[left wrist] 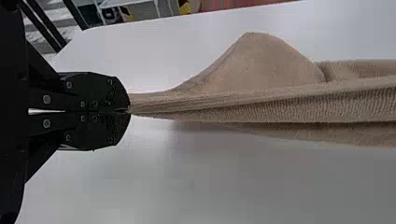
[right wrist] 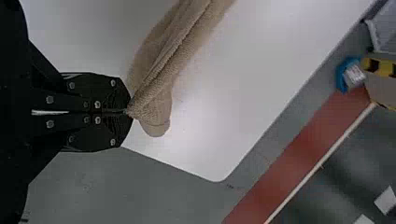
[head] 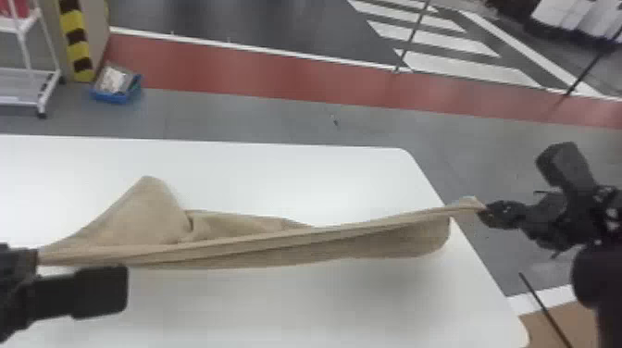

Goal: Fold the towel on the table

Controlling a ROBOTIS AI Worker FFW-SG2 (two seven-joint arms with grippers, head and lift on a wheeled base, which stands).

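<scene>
The towel (head: 277,245) stretches lengthwise between the left gripper (left wrist: 129,112) and the right gripper (right wrist: 130,112), each one closed on its own end.

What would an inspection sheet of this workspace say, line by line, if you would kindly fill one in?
Surface: white table, rounded corners.
Job's things: tan towel, one edge drawn taut between the grippers, loose cloth peaking behind it at left.
Clutter: nothing seen on the table.
Grippers: left gripper and right gripper shut on opposite ends of the towel.
Cables: nothing certain; a thin dark line right of the table is unclear.
Surroundings: blue container on the floor, near a white rack.
</scene>
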